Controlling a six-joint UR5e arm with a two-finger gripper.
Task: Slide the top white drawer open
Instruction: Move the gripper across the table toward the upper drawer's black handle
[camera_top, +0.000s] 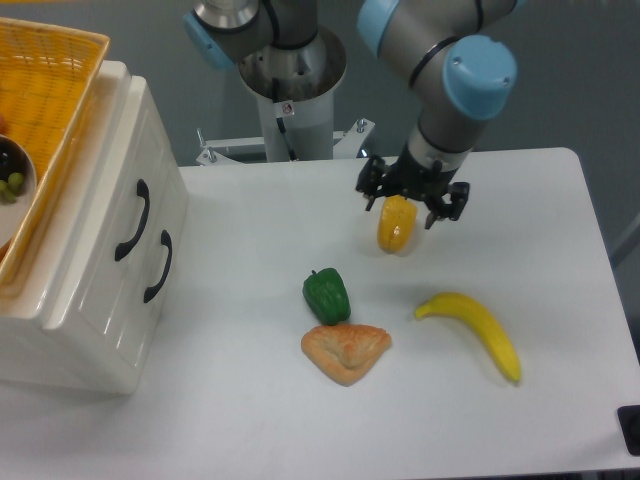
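The white cabinet (90, 330) stands at the table's left edge with two drawers, both closed. The top white drawer (110, 200) has a curved black handle (133, 220). The lower drawer (135, 290) has its own black handle (158, 265). My gripper (412, 198) is far to the right of the cabinet, at the back middle of the table. Its jaws stand apart, open, on either side of the top of a yellow pepper (397, 228). It holds nothing.
A yellow wicker basket (50, 90) sits on top of the cabinet with a bowl (12, 185) in it. A green pepper (327, 295), a pastry (345, 352) and a banana (480, 328) lie on the white table (250, 420). The robot base (290, 90) stands behind.
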